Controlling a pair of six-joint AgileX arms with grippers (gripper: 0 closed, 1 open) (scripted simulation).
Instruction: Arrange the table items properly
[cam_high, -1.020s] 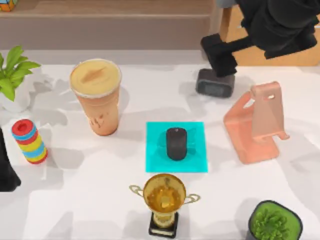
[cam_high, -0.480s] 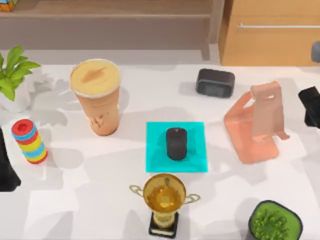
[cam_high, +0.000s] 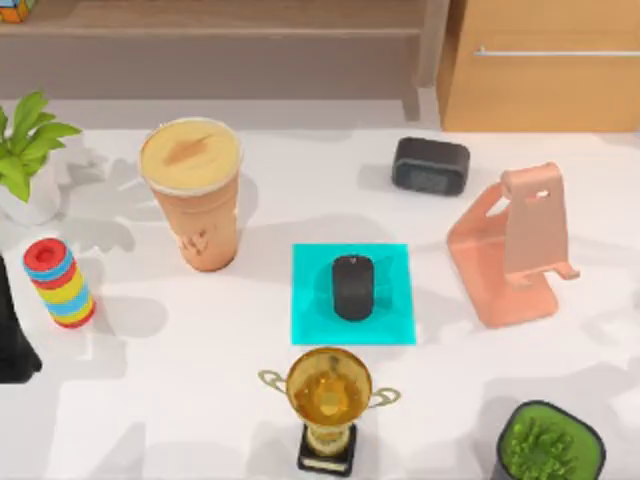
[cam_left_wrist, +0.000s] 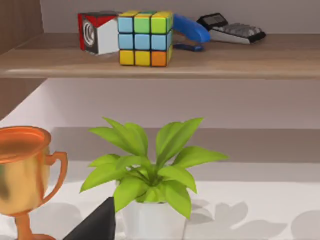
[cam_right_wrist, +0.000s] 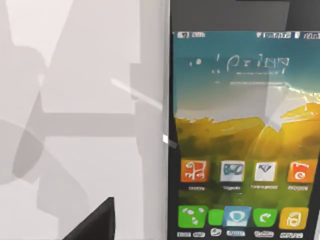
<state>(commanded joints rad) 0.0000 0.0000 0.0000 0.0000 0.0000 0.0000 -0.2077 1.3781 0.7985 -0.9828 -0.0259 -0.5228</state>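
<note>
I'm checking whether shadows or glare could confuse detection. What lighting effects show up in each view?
Top view: soft overlapping grey shadows lie across the white table, beside the tall orange cup. Right wrist view: pale reflection streaks cross the silver-edged smartphone's icon screen. Left wrist view: leaf shadows fall beside the white-potted green plant.

The smartphone (cam_right_wrist: 240, 140) is cut off at the right wrist view's edges. The green potted plant (cam_high: 549, 445) is cropped at the top view's lower edge. Part of the trophy (cam_left_wrist: 22, 175) is cut by the left wrist view's border.
</note>
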